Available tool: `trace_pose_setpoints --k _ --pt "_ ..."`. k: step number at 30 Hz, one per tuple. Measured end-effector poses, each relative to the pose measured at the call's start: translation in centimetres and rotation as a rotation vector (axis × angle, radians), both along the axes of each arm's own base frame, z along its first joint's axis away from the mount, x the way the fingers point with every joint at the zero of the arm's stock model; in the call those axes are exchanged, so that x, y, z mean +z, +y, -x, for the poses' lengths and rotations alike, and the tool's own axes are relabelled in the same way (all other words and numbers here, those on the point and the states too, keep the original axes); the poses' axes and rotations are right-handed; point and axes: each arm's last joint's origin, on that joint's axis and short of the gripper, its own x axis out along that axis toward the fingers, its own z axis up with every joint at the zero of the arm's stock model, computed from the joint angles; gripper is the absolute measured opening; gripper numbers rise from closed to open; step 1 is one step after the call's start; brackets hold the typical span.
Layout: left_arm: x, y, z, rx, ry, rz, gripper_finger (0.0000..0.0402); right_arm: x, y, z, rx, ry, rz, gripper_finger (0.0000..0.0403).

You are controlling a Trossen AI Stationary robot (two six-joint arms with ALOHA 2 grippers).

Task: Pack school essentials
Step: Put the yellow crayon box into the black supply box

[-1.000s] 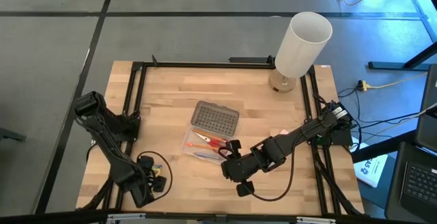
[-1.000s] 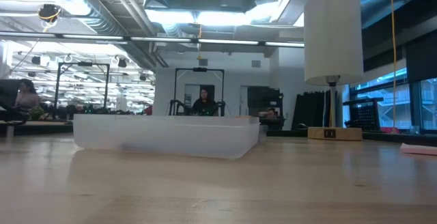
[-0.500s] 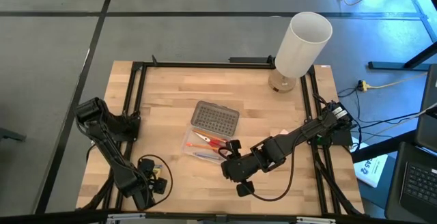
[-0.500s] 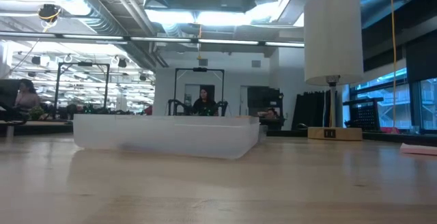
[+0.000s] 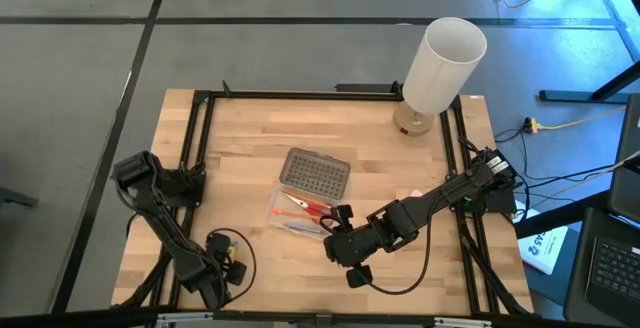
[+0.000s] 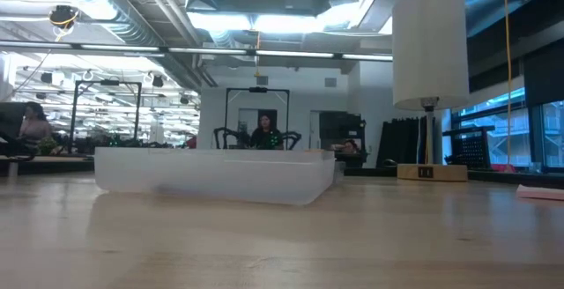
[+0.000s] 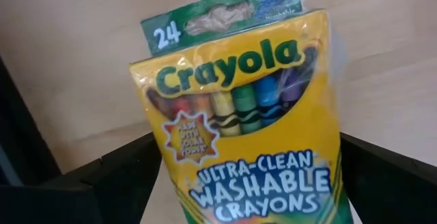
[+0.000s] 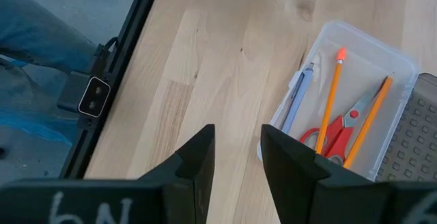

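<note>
Left hand [image 5: 228,266] open around crayon box [image 7: 246,115] at table's [image 5: 240,148] near-left edge.

- crayon box [image 7: 249,121] — yellow front, green top flap
- scissors [image 8: 334,136] — red handles
- pencils [image 8: 329,101] — orange
- pen [image 8: 293,101] — bluish-purple
- lid [image 5: 314,172] — grey, dotted
- cylinder [image 5: 442,63] — white
</note>
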Motion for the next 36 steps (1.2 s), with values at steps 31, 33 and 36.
trace_pose_setpoints --k 31,33,36 --pt "-0.06 0.41 -0.31 -0.055 -0.014 -0.042 0.0394 0.00 0.01 0.01 0.000 0.000 0.000 0.0121" --pt "-0.06 0.55 -0.46 -0.053 -0.012 -0.044 0.0389 0.00 0.01 0.01 0.000 0.000 -0.001 0.0121" --pt "-0.06 0.61 -0.55 -0.063 -0.009 -0.045 0.0379 0.00 0.01 0.01 0.000 0.000 0.000 0.0121"
